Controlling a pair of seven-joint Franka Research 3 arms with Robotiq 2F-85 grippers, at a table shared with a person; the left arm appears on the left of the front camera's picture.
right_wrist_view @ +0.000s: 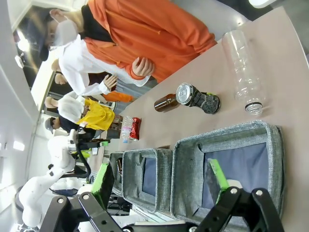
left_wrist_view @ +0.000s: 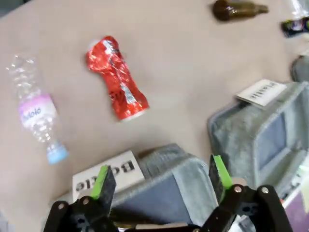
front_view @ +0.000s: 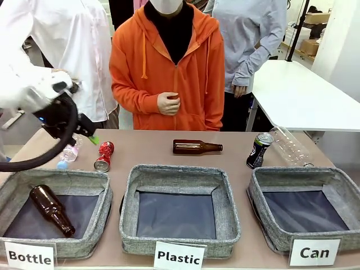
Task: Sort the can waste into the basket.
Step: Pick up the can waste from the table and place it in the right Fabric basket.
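A crushed red can (front_view: 104, 156) (left_wrist_view: 117, 79) lies on the table behind the "Bottle" basket. My left gripper (front_view: 90, 135) (left_wrist_view: 160, 174) hovers open just left of it and above it, nothing between its green pads. The black-and-blue can (front_view: 259, 150) (right_wrist_view: 198, 99) stands tilted behind the grey "Can" basket (front_view: 298, 175) (right_wrist_view: 227, 133), which holds nothing. My right gripper (right_wrist_view: 159, 174) is open and looks over that basket from its near side. The red can (right_wrist_view: 135, 128) also shows far off in the right wrist view.
A small plastic bottle (front_view: 68, 153) (left_wrist_view: 36, 113) lies left of the red can. A brown bottle (front_view: 196, 147) lies mid-table, and a large clear bottle (front_view: 289, 146) (right_wrist_view: 244, 72) beside the black can. Another brown bottle (front_view: 52, 210) lies in the "Bottle" basket (front_view: 56, 175). The "Plastic" basket (front_view: 180, 170) sits between. People stand at the far side.
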